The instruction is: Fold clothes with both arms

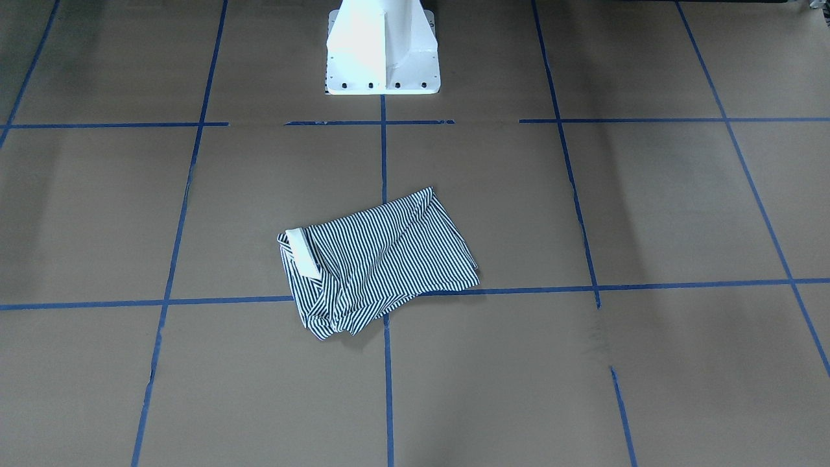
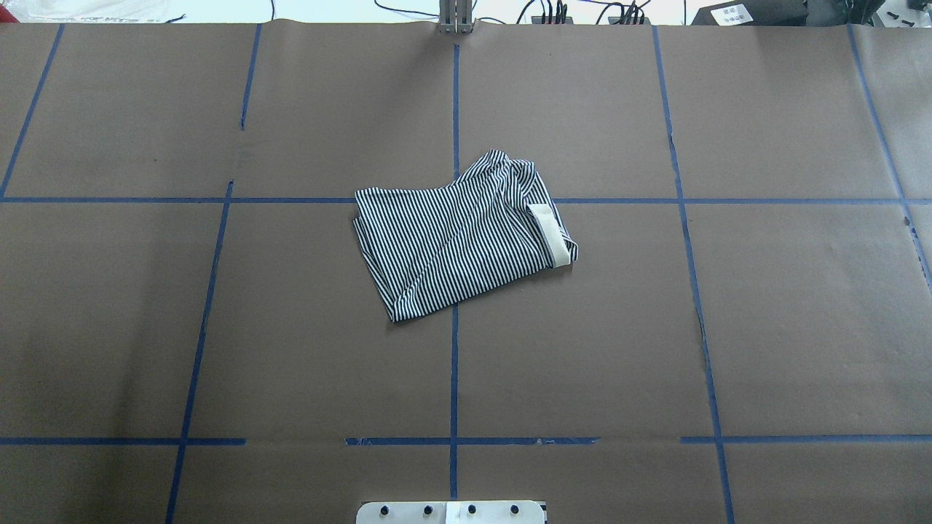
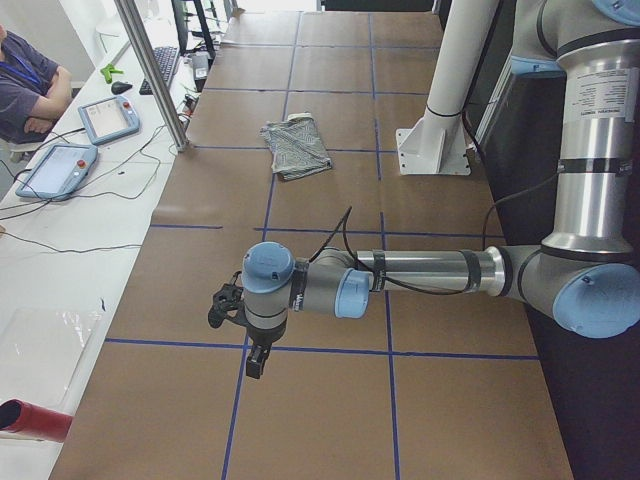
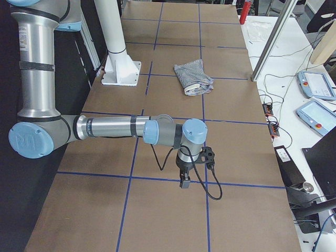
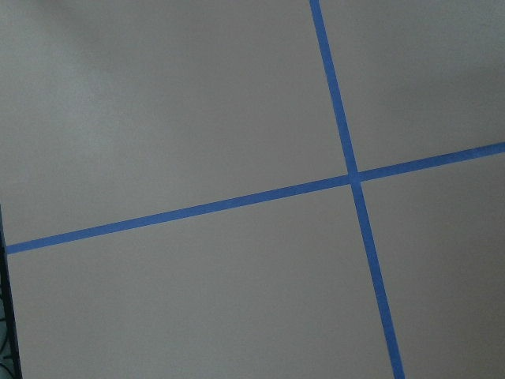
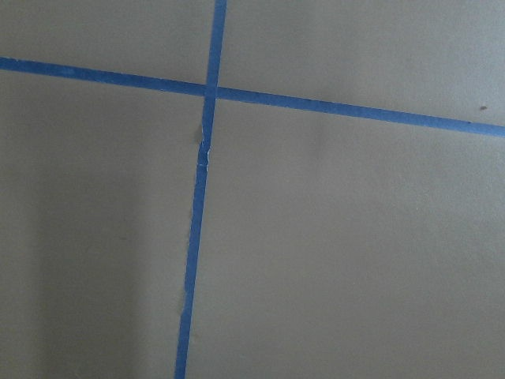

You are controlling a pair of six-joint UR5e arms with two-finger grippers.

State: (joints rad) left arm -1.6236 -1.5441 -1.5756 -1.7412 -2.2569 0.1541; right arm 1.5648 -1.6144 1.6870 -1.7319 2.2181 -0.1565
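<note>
The striped polo shirt point(image 1: 382, 259) lies folded into a rough rectangle near the table's middle, its cream collar point(image 1: 303, 253) showing at one end. It also shows in the overhead view point(image 2: 459, 240) and in both side views point(image 3: 295, 148) point(image 4: 193, 75). My left gripper point(image 3: 257, 360) hangs over bare table far from the shirt, fingers pointing down; I cannot tell if it is open. My right gripper point(image 4: 185, 181) hangs likewise at the opposite end; I cannot tell its state. Both wrist views show only brown paper and blue tape.
The white pedestal base point(image 1: 382, 52) stands at the robot's edge of the table. Blue tape lines point(image 2: 454, 364) grid the brown paper. A metal post point(image 3: 155, 75), teach pendants point(image 3: 55, 170) and a seated operator point(image 3: 25, 90) are on the far side.
</note>
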